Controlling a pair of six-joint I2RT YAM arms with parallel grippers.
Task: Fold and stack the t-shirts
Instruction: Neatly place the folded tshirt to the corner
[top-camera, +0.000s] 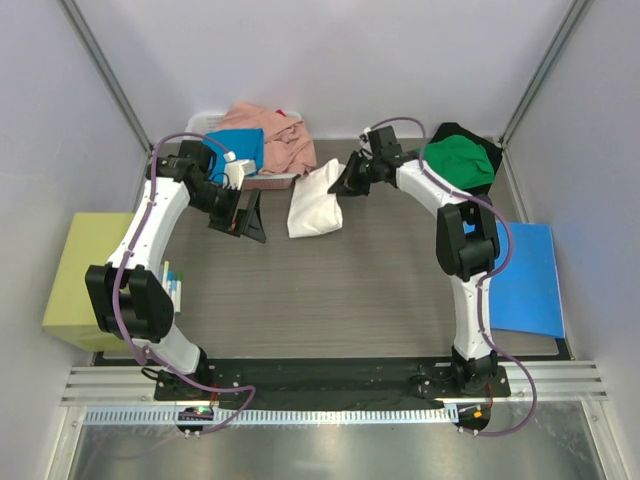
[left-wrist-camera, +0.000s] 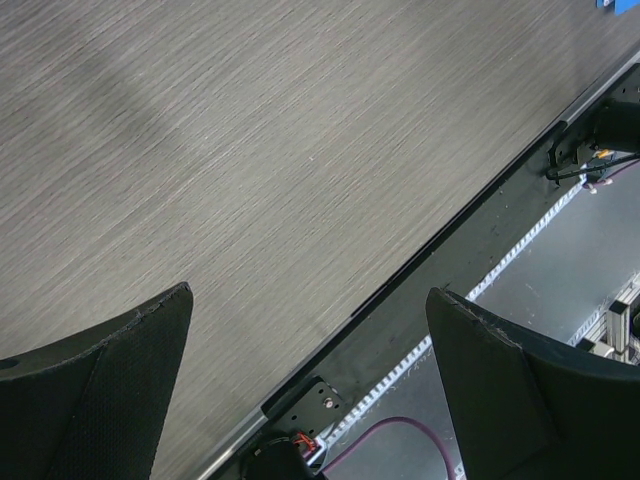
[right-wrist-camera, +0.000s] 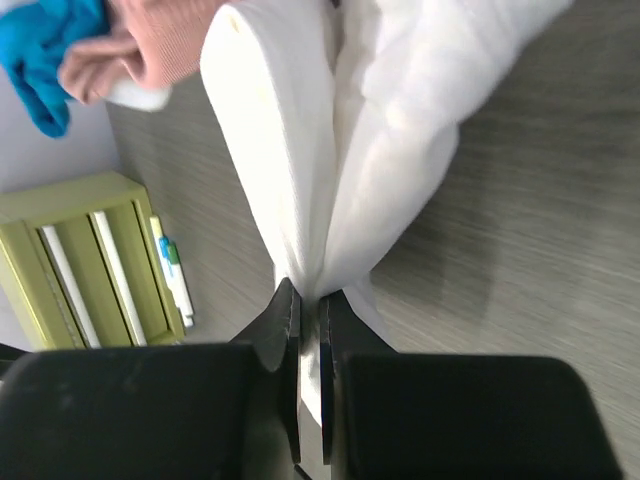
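I'm pinching a fold of the white t-shirt (top-camera: 314, 200) in my right claw (right-wrist-camera: 310, 300), jaws closed tight on the cloth. The shirt is hanging from that claw above the desk (top-camera: 350, 290), already folded. My left claw (left-wrist-camera: 308, 295) is hanging wide open over bare desk, gripping nothing. The green t-shirt (top-camera: 458, 160) is sitting on the black t-shirt (top-camera: 447, 130) far right, maybe a stack starting. The salmon pink t-shirt (top-camera: 275, 135) and bright blue t-shirt (top-camera: 238, 148) are lying crumpled in the basket (top-camera: 203, 120). I'm judging most of the work is left.

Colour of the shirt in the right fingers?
White. The t-shirt shows best in the right wrist view.
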